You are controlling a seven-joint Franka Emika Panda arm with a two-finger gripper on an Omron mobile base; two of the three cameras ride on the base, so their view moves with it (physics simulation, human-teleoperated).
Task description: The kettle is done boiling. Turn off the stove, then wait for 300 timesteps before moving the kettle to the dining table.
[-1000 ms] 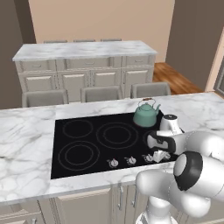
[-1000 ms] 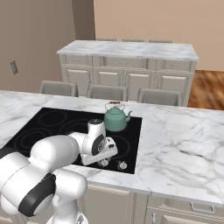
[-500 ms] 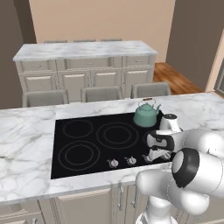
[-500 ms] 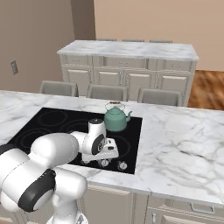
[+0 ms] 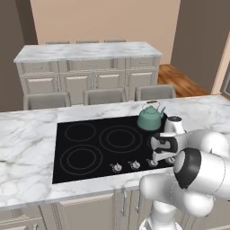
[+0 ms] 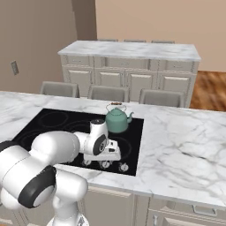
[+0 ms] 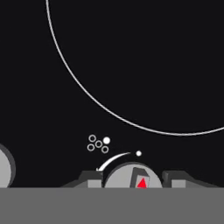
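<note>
So the biggest thing in the back is the dining table (image 5: 85,51), the long white marble one against the far wall, well apart from everything else. Nearer is the marble island (image 5: 27,148) carrying the stove (image 5: 81,155), flat black glass with thin ring outlines and a row of small silver knobs along its near edge. The kettle (image 5: 149,117) sits on the far right burner, a squat teal thing with a knobbed lid, short spout pointing right and a thin arched handle. It's parked there because the heat has to go off first, I'd guess.

The gripper (image 7: 132,180) is down low at the near right of the cooktop, its two dark tips partly spread and straddling a knob (image 7: 131,175) with a red marker on it. Whether they actually pinch it, I can't tell. Looks like the turning-off step to me.
</note>
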